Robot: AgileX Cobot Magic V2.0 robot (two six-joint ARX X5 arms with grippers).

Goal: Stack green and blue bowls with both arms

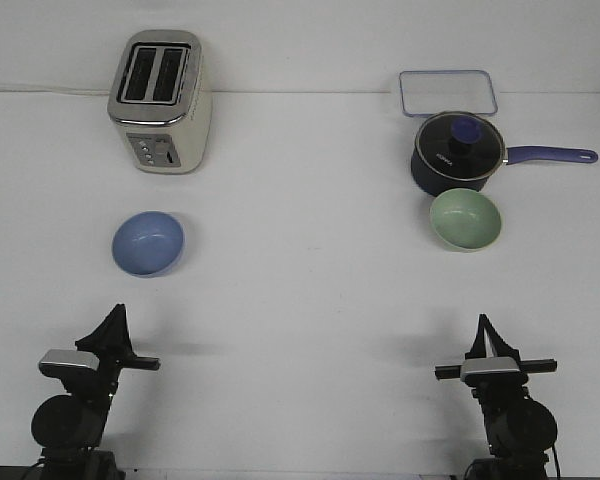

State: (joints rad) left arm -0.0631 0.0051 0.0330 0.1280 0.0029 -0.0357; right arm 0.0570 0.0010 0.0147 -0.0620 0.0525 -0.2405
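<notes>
We saw bright, even overhead light; the white table (300, 300) looked washed out, shadows were soft, and detail slightly grainy.

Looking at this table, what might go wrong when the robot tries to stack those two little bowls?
1. The green bowl sits right against the saucepan, so the right gripper may bump the pan while grasping.
2. The blue bowl lies far across the table, so one bowl needs a long carry and could slip.
3. Both bowls look smooth, so pointed fingers may grip poorly.
</notes>
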